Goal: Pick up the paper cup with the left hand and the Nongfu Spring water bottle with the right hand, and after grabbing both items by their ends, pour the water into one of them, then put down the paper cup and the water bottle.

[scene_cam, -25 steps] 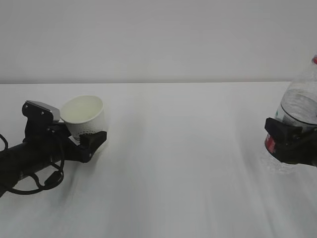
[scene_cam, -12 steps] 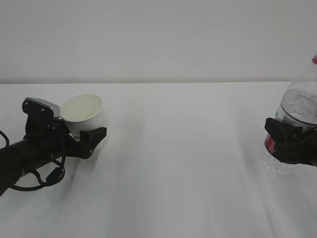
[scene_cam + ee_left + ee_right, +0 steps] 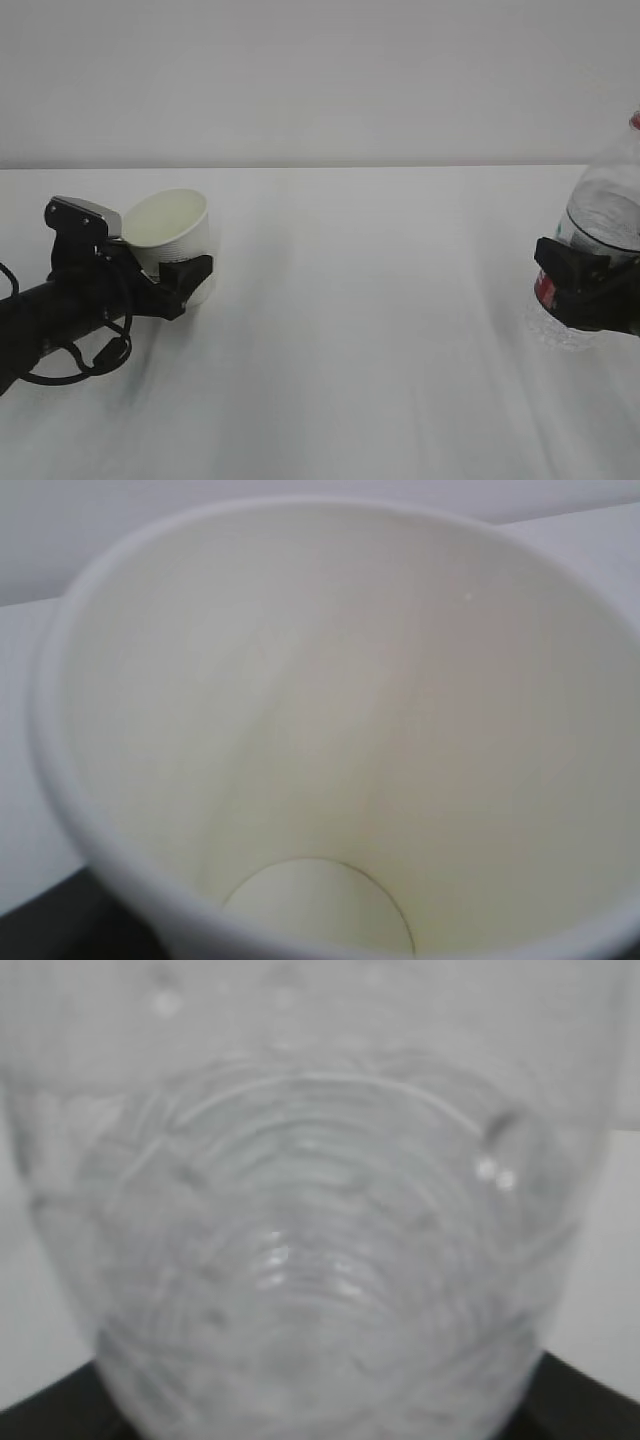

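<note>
Gripping tapered paper cup (image 3: 172, 232), ribbed clear bottle (image 3: 600, 240)

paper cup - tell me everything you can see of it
The paper cup is small, white and tapered, with a rolled rim and a cream inside. The left wrist view shows it empty and dry, with its round bottom visible. It sits at the table's left, tilted so its mouth leans toward the left hand, whose black fingers flank its lower part. No logo shows from here. Whether its base rests on the table cannot be told.
</note>
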### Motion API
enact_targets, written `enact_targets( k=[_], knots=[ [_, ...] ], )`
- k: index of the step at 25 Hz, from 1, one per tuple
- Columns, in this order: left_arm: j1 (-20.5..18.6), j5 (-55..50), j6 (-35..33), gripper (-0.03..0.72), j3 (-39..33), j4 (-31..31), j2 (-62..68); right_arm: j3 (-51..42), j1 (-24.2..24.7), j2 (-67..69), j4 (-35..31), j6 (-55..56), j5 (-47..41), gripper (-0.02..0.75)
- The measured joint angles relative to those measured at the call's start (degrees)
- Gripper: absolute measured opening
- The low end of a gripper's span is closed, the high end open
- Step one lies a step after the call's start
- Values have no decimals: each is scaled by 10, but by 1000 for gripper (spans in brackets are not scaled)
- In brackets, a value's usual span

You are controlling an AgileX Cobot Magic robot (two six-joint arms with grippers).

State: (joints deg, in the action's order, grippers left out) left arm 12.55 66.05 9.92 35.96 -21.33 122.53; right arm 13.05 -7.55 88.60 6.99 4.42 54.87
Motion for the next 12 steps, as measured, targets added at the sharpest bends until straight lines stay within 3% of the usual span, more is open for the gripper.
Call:
enact_targets(
  k=[12],
  knots=[
    [2,0,0,552,0,-34,-17,0,0,0,-3,0,0,452]
  ],
)
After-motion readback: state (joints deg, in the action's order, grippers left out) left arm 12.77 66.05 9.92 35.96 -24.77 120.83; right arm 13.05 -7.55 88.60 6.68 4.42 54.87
